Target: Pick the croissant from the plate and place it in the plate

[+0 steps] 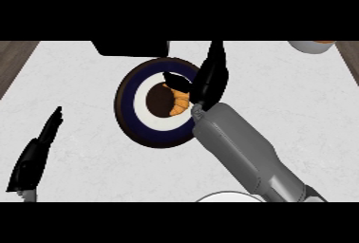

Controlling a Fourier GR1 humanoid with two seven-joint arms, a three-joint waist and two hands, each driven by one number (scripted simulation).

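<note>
An orange-brown croissant (180,101) lies on a dark blue plate (133,111) with a white ring and a brown centre, at the middle of the counter. My right hand (211,78) hovers over the plate's right side and hides the croissant's right edge. Its fingers point straight toward the far side, and its thumb (176,80) reaches left above the croissant's upper end. Nothing is clasped in it. The rim of a white plate (226,196) shows at the lower edge, partly behind my right forearm. My left hand (36,154) rests open at the lower left, fingers up.
A black object (133,47) stands at the far edge just behind the blue plate. A white bowl (313,45) with something orange in it sits at the far right corner. Dark wood borders the white counter at both far corners.
</note>
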